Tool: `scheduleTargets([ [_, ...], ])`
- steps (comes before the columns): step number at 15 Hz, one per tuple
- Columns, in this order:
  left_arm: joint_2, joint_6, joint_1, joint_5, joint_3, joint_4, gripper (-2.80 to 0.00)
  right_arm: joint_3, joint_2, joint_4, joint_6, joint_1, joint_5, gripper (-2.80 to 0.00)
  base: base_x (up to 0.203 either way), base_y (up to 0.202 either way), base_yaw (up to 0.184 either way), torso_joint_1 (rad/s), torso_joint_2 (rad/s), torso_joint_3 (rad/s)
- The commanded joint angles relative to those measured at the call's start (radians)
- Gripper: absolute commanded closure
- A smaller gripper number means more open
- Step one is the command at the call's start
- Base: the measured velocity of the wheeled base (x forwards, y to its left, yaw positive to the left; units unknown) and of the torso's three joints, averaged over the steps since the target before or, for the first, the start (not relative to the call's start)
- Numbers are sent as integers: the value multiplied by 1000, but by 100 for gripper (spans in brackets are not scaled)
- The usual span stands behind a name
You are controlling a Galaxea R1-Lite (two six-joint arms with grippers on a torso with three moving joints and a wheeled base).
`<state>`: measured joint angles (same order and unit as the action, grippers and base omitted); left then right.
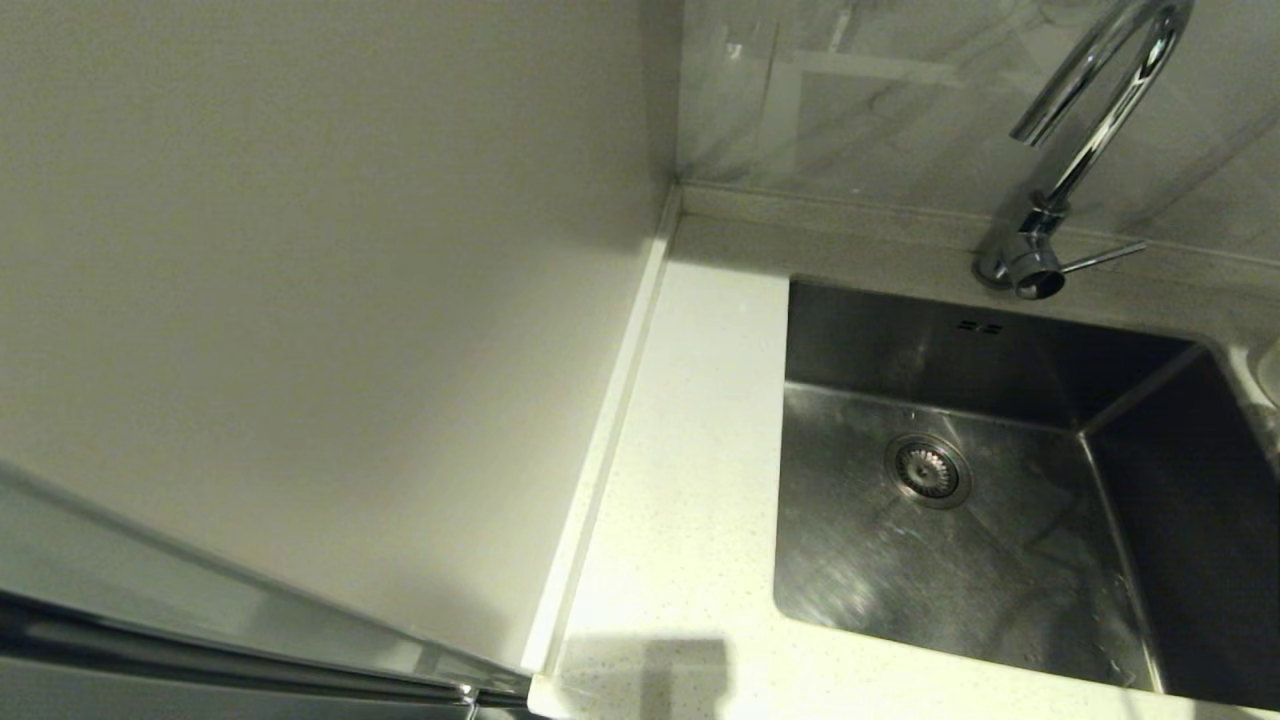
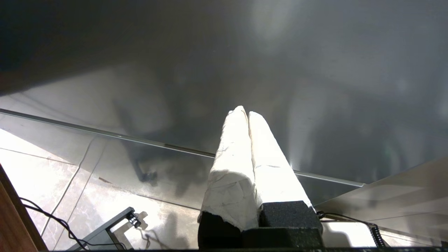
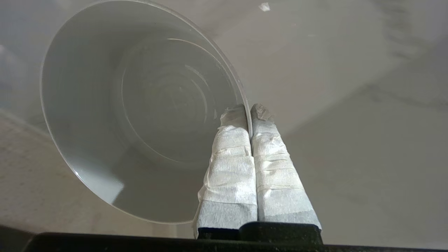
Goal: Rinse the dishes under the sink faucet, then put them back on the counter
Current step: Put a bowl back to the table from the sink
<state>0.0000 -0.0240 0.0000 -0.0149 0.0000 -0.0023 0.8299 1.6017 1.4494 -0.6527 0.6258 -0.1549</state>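
Observation:
A pale, shallow round bowl point(image 3: 147, 105) stands on edge in the right wrist view, its hollow side facing the camera; whether it is the white or the blue-grey one I cannot tell. My right gripper point(image 3: 250, 108) is shut on its rim, one taped finger inside and one outside. Neither gripper appears in the head view. That view shows the steel sink point(image 1: 1000, 570) with its drain point(image 1: 927, 470) bare, the chrome faucet point(image 1: 1090, 120) behind it, and the white speckled counter point(image 1: 690, 450) to its left. My left gripper point(image 2: 247, 112) is shut on nothing, parked low.
A pale curved edge point(image 1: 1272, 372) peeks in at the sink's far right; what it is I cannot tell. A plain wall panel point(image 1: 300, 300) borders the counter's raised rim point(image 1: 600, 450). The faucet lever point(image 1: 1105, 258) points right. Cables lie on the floor tiles point(image 2: 52, 182) below the left gripper.

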Motion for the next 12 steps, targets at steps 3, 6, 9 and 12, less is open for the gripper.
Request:
scheduleTargets([
  [3, -3, -1, 0, 0, 0, -1, 0, 88, -76, -370, 23, 28, 44, 0, 0, 0, 0, 0, 0, 0],
  [6, -3, -1, 0, 0, 0, -1, 0, 360, -147, -1142, 88, 89, 115, 0, 0, 0, 0, 0, 0, 0],
  [9, -3, -1, 0, 0, 0, -1, 0, 595, -165, -1772, 235, 165, 118, 0, 0, 0, 0, 0, 0, 0],
  [12, -3, -1, 0, 0, 0, -1, 0, 755, -128, -2266, 268, 232, 115, 0, 0, 0, 0, 0, 0, 0],
])
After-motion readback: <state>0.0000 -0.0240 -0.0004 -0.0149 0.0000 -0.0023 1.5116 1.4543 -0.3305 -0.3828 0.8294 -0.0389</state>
